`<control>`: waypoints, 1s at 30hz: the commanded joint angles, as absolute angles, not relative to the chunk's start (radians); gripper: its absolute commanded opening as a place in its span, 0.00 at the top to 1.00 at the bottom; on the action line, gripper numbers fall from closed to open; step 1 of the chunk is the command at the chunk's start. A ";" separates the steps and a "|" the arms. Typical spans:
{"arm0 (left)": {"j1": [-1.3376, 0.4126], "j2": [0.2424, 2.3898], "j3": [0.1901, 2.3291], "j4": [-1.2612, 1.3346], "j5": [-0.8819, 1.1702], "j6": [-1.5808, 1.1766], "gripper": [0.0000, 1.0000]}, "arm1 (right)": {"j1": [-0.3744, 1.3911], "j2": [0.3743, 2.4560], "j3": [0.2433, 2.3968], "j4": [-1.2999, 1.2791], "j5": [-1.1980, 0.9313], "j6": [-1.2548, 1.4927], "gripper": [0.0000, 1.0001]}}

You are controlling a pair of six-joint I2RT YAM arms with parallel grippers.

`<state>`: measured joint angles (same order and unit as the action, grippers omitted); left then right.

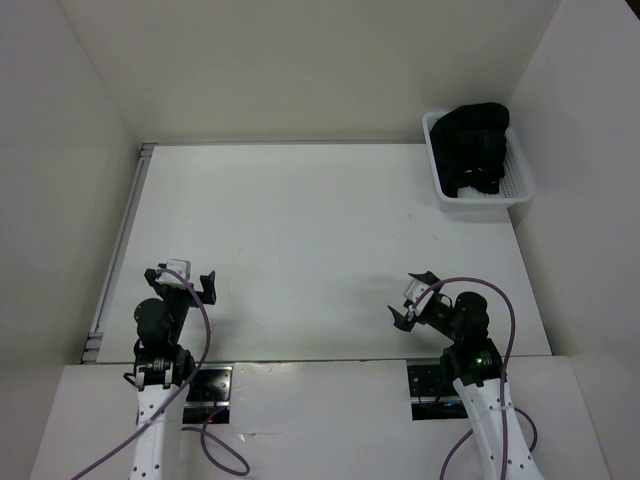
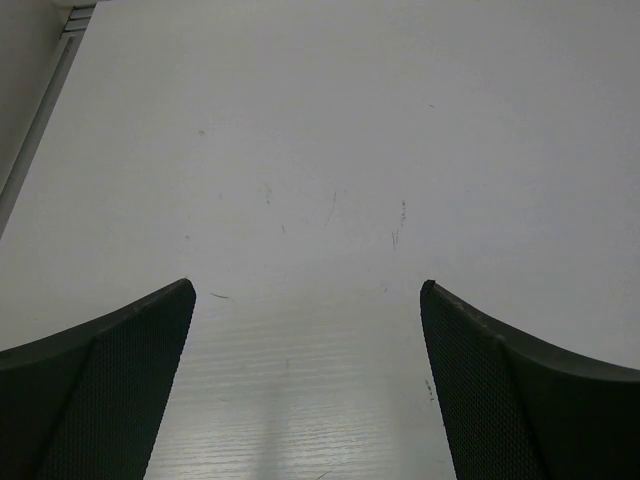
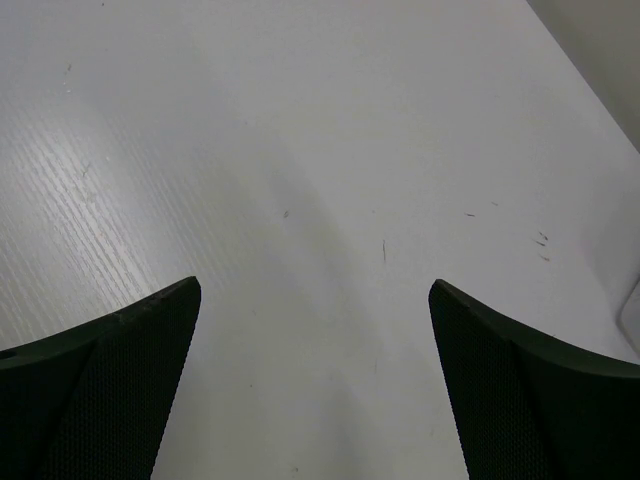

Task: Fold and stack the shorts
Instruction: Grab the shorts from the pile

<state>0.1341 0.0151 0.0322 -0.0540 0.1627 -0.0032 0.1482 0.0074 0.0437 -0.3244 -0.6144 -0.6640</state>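
The black shorts (image 1: 474,145) lie bunched in a heap inside the white mesh basket (image 1: 519,190) at the far right corner of the table, seen only in the top view. My left gripper (image 1: 181,278) is open and empty near the front left of the table; its wrist view (image 2: 308,290) shows only bare white table between the fingers. My right gripper (image 1: 413,297) is open and empty near the front right, well short of the basket; its wrist view (image 3: 315,285) also shows only bare table.
White walls enclose the table on the left, back and right. A metal rail (image 1: 120,240) runs along the table's left edge. The basket's corner shows at the right edge of the right wrist view (image 3: 632,318).
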 commanded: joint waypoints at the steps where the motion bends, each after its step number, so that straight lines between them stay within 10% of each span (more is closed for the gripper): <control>1: 0.138 -0.014 0.020 -0.028 0.184 0.000 0.00 | 0.153 0.000 0.064 -0.318 -0.634 -0.676 0.00; 6: 0.138 -0.014 0.031 -0.038 0.268 0.000 0.00 | 0.153 0.000 0.051 -0.280 -0.634 -0.676 0.00; 13: 0.138 -0.014 0.084 -0.149 0.922 0.000 0.00 | 0.153 0.000 0.005 -0.161 -0.681 -0.961 0.02; 18: 0.127 0.024 0.076 0.248 0.731 0.000 0.00 | 0.153 0.000 -0.003 -0.112 -0.493 -1.713 0.02; 24: 0.117 0.422 0.511 0.264 0.664 0.000 0.00 | 0.153 0.119 0.255 0.249 -0.598 -1.329 0.00; 30: 0.022 1.116 1.076 -0.067 0.499 0.000 0.00 | 0.164 0.972 0.895 0.092 -0.090 -0.727 0.00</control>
